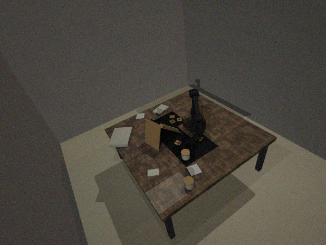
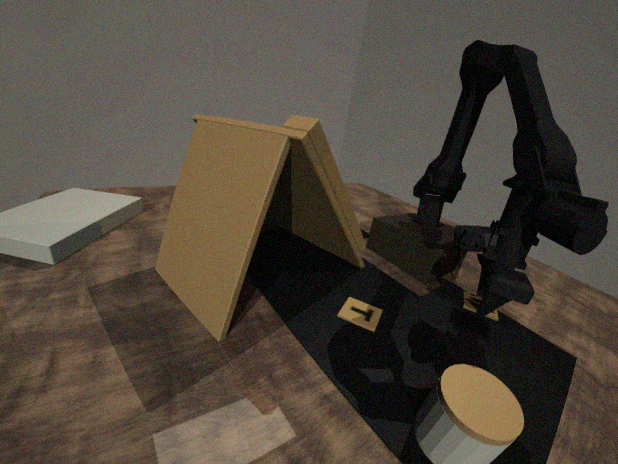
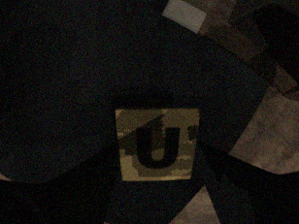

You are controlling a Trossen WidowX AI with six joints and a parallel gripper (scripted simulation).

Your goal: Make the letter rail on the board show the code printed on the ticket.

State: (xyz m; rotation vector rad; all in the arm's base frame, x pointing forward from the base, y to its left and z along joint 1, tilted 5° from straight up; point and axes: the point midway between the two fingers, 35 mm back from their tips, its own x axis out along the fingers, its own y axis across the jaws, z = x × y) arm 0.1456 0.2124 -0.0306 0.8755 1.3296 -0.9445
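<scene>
My gripper (image 1: 194, 140) (image 2: 479, 316) (image 3: 157, 147) is shut on the U tile (image 3: 127, 169), whose letter stands upright in the wrist view. That tile is partly hidden in the top and exterior views. The gripper is low over the black mat (image 1: 205, 149) (image 2: 540, 350). A T tile (image 1: 178, 142) (image 2: 347, 308) lies on the mat. The U tile (image 1: 201, 139) (image 2: 492, 315) shows just behind the gripper, its letter partly covered. Three tiles (image 1: 172, 116) (image 1: 179, 119) (image 1: 172, 121) lie by the wooden tent-shaped board (image 1: 152, 134) (image 2: 215, 215). Its rail and any ticket print cannot be made out.
A light jar with a wooden lid (image 1: 185, 152) (image 2: 480, 402) stands on the mat's near part. A second lidded jar (image 1: 189, 181) stands near the table edge. A pale thick block (image 1: 121, 135) (image 2: 65, 215) lies left of the board. White cards (image 1: 153, 172) (image 1: 194, 169) lie around.
</scene>
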